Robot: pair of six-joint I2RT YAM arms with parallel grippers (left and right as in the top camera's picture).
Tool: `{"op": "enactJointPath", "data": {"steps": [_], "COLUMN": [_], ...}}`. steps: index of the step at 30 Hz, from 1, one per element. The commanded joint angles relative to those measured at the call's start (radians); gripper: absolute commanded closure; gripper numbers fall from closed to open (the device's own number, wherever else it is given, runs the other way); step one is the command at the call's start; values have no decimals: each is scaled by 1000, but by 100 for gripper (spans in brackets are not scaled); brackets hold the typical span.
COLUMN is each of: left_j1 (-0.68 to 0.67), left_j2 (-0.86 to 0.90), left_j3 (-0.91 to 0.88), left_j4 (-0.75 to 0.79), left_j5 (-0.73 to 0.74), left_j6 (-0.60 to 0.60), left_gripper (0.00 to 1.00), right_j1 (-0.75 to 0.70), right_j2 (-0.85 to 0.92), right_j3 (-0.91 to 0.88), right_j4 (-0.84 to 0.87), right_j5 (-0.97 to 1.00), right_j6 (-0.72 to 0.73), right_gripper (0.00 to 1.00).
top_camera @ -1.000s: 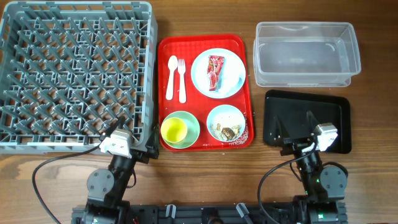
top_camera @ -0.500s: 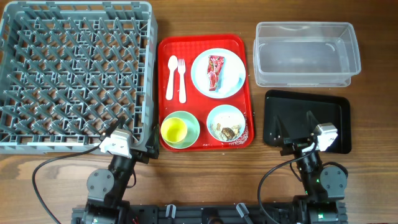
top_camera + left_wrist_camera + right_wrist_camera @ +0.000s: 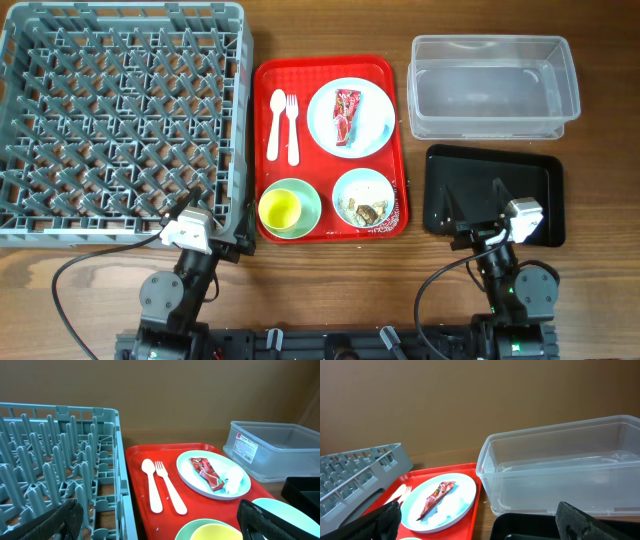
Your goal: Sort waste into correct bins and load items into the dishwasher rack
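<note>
In the overhead view the grey dishwasher rack [image 3: 120,120] fills the left. On a red serving tray [image 3: 390,150] lie a white spoon [image 3: 273,125] and fork [image 3: 292,125], a pale-blue plate [image 3: 325,125] holding a red snack wrapper [image 3: 345,115] and a white tissue [image 3: 373,122], a yellow cup [image 3: 280,210] in a green bowl [image 3: 310,200], and a bowl with food scraps [image 3: 364,198]. The clear tub [image 3: 492,85] and black tray [image 3: 530,180] sit at the right. My left gripper [image 3: 205,222] is open and empty by the rack's near right corner. My right gripper [image 3: 473,205] is open and empty over the black tray's near edge.
The left wrist view shows the rack wall [image 3: 120,460], spoon [image 3: 150,487], fork [image 3: 169,487], wrapper [image 3: 205,471] and cup [image 3: 215,532]. The right wrist view shows the tub [image 3: 560,470], black tray [image 3: 530,527] and wrapper [image 3: 436,496]. Cables trail at the table's front edge.
</note>
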Motion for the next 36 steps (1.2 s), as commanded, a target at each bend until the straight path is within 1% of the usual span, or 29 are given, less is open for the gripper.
{"op": "enactJointPath", "data": {"steps": [1, 3, 4, 6, 8, 11, 12, 13, 15, 17, 19, 22, 23, 24, 26, 27, 28, 30, 31, 32, 34, 36], "left_j1": [-5, -5, -5, -5, -5, -5, -5, -5, -5, -5, -5, -5, -5, -5, -5, -5, -5, -5, -5, -5, -5, -5], "left_j2": [-6, -6, -5, -6, -5, -5, -4, 2, 36, 111, 211, 404, 481, 572, 706, 766, 811, 898, 924, 945, 990, 1024], "left_j3": [-11, -11, -11, -11, -11, -5, 5, 34, 115, 251, 404, 658, 757, 876, 1041, 1111, 1158, 1228, 1231, 1230, 1230, 1230], "left_j4": [16, 34, 29, 39, 100, 290, 309, 291, 212, 64, -93, -325, -417, -530, -688, -753, -798, -876, -892, -911, -948, -955], "left_j5": [-17, -13, 1, 39, 101, 85, 65, 45, 43, 44, 43, 43, 43, 43, 43, 38, 29, 9, 2, 2, 2, 2], "left_j6": [12, 12, 12, 11, -3, -279, -321, -348, -356, -356, -353, -323, -315, -286, -248, -241, -241, -242, -242, -242, -242, -242], "left_gripper": [0, 0, 0, 0, 0, 0, 0, 0, 0, 0, 0, 0, 0, 0, 0, 0, 0, 0, 0, 0, 0, 0], "right_j1": [-4, -4, -4, -4, -4, -4, -4, -4, -4, -4, -4, -4, -3, -2, -2, -2, -2, -2, -2, 6, 70, 175], "right_j2": [6, 6, 6, 6, 6, 14, 26, 56, 134, 277, 403, 632, 744, 826, 983, 1035, 1093, 1177, 1201, 1234, 1313, 1417], "right_j3": [-2, -2, -2, -2, 2, 78, 119, 198, 333, 521, 660, 912, 1042, 1141, 1359, 1435, 1514, 1596, 1600, 1599, 1599, 1599], "right_j4": [38, 20, 25, 39, 66, 49, 30, -16, -115, -257, -360, -554, -660, -744, -936, -992, -1029, -1094, -1059, -1034, -1051, -1083], "right_j5": [-17, -54, -35, -56, -139, -240, -256, -269, -279, -305, -312, -312, -313, -333, -358, -357, -354, -359, -380, -402, -327, -174], "right_j6": [34, 210, 290, 410, 427, 368, 342, 312, 245, 169, 139, 114, 92, 55, -85, -123, -128, -90, -57, -57, -55, -48], "right_gripper": [0, 0, 0, 0, 0, 0, 0, 0, 0, 0, 0, 0, 0, 0, 0, 0, 0, 0, 0, 0, 0, 8]}}
